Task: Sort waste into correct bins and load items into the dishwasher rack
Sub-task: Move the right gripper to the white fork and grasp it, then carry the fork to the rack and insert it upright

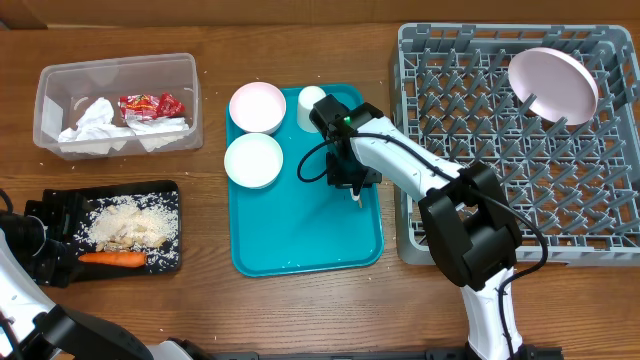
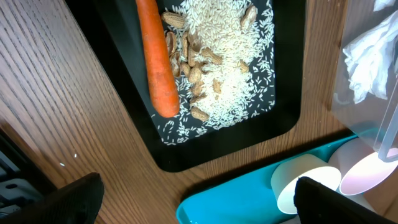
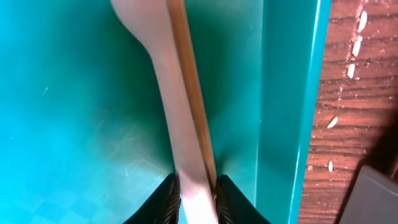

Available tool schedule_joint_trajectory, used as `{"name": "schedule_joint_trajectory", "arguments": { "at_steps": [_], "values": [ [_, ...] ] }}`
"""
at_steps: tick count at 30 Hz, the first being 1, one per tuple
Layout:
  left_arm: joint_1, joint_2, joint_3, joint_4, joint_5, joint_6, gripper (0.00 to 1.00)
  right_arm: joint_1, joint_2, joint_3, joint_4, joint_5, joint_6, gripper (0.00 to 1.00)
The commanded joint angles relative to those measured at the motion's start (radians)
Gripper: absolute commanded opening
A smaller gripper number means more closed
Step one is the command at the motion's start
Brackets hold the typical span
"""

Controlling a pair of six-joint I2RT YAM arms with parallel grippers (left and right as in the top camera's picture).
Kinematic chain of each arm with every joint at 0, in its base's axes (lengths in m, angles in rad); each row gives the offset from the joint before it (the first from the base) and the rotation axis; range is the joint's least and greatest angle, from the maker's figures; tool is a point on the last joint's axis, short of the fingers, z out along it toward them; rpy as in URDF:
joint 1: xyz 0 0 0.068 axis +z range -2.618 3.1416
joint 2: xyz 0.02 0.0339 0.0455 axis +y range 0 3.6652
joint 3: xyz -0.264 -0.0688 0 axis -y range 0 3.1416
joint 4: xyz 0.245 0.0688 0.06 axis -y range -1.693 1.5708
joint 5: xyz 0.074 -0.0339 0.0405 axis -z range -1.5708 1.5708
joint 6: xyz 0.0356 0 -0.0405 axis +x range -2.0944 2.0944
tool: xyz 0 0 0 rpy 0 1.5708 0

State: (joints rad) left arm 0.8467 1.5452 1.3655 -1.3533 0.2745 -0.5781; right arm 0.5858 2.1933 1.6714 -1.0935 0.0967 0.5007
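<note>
Overhead, the right gripper [image 1: 354,190] sits low over the teal tray [image 1: 300,245], its grasp hidden. Only the right wrist view shows its fingers [image 3: 166,200] pinched on a thin wooden stick [image 3: 191,93] and a pale utensil handle [image 3: 165,93], which lie together beside the tray's wall. The left wrist view shows the left gripper [image 2: 199,202] spread wide and empty near the black tray [image 2: 236,143] holding the carrot [image 2: 158,56].

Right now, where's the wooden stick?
Right wrist view: wooden stick on the teal tray near its right wall, alongside a pale utensil, in the right gripper.
</note>
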Motion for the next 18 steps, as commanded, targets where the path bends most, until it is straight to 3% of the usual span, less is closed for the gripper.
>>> {"name": "schedule_joint_trajectory", "arguments": {
  "at_steps": [1, 3, 6, 18],
  "values": [
    [0.004, 0.005, -0.002, 0.001, 0.004, -0.012, 1.00, -0.003, -0.022, 0.039, 0.002, 0.014, 0.002, 0.20],
    [0.004, 0.005, -0.002, 0.001, 0.004, -0.012, 1.00, -0.001, -0.022, 0.039, 0.002, 0.014, 0.002, 0.09],
    [0.004, 0.005, -0.002, 0.001, 0.004, -0.013, 1.00, -0.001, -0.022, 0.039, 0.003, 0.014, 0.002, 0.04],
    [0.004, 0.005, -0.002, 0.001, 0.004, -0.013, 1.00, -0.003, -0.043, 0.042, -0.015, 0.014, 0.023, 0.04]
  ]
}}
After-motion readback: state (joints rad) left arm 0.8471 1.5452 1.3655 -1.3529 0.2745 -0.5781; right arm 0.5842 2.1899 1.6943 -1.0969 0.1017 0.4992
